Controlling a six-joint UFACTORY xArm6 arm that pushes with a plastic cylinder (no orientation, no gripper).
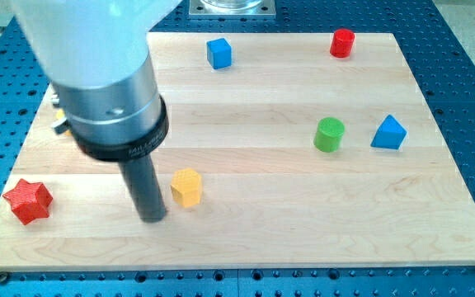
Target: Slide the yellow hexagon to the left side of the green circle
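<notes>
A: Where is my tip [152, 218] right now?

B: Low on the wooden board [246, 239], at the near left, just beside the yellow hexagon [186, 187] on its left side. They do not touch. There are no jaws to be wide or narrow; the rod holds nothing.

A: And the green circle [330, 134]?

B: Well apart from the hexagon, to the right and a little farther back. A blue triangle [388, 133] sits just to its right.

A: Anything else on the board?

B: A red star [28, 200] at the near left edge, a blue cube [218, 53] far along the back, and a red cylinder [342, 42] at the far right.
</notes>
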